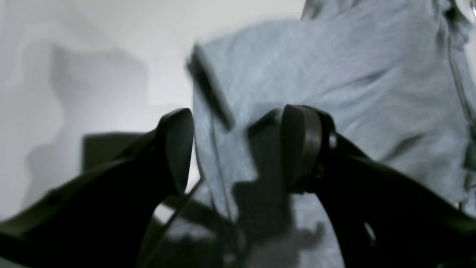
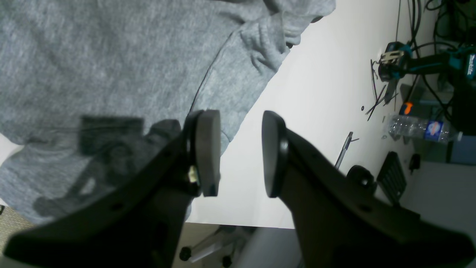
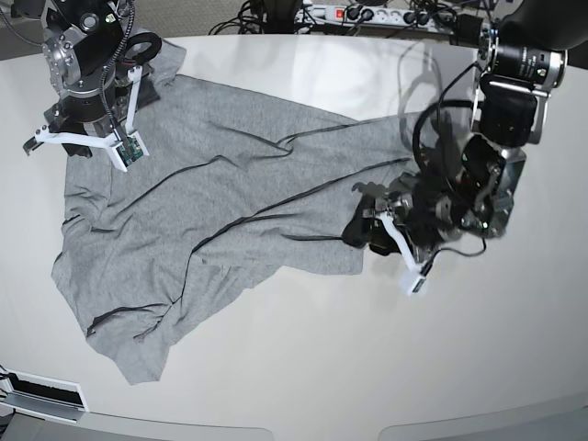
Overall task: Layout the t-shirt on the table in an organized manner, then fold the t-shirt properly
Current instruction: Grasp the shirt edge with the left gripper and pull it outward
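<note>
The heather-grey t-shirt (image 3: 220, 202) lies plain side up and wrinkled on the white table (image 3: 386, 349), with folds and one sleeve bunched at the lower left. My left gripper (image 1: 238, 149) is open and empty, low over the shirt's right edge (image 1: 334, 74); it also shows in the base view (image 3: 363, 219). My right gripper (image 2: 241, 152) is open and empty, above the shirt's edge (image 2: 111, 56) and bare table (image 2: 319, 111). The right arm (image 3: 87, 83) stands over the shirt's upper left corner. No lettering shows.
A power strip (image 3: 367, 14) and cables lie along the far table edge. In the right wrist view a cordless drill (image 2: 394, 61), a water bottle (image 2: 420, 128) and a pen (image 2: 344, 147) lie on the table. A chair base (image 2: 208, 249) stands on the floor below the table edge.
</note>
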You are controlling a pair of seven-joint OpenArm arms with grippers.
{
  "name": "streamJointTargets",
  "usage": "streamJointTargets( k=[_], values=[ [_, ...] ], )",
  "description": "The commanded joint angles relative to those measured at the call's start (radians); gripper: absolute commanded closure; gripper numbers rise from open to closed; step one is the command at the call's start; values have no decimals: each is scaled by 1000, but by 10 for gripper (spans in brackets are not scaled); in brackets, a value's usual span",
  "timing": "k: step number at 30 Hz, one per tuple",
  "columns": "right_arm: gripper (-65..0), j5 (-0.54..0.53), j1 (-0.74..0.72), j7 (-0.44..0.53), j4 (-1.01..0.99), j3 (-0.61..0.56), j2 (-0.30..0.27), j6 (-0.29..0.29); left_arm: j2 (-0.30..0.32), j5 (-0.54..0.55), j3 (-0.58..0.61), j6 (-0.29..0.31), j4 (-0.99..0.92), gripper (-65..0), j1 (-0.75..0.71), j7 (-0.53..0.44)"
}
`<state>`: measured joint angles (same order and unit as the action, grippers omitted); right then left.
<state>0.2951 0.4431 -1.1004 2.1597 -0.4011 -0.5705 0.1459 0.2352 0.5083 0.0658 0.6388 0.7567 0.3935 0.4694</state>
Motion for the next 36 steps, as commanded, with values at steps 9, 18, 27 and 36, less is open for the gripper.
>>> streamJointTargets(
  k=[9, 18, 27, 36],
  values=[
    [-212, 16, -2, 8, 15, 6, -12, 15, -32, 3, -2, 59, -17, -324, 51, -29],
    [-212, 16, 6, 8, 15, 6, -12, 15, -58, -86, -2, -77, -17, -85, 73, -123],
    [-212, 19, 8, 9, 15, 6, -12, 15, -43, -77, -31, -62, -7, 0, 170, -58],
    [-212, 19, 8, 9, 15, 6, -12, 15, 76, -78, -129, -63, 55, 0, 315, -18]
  ],
)
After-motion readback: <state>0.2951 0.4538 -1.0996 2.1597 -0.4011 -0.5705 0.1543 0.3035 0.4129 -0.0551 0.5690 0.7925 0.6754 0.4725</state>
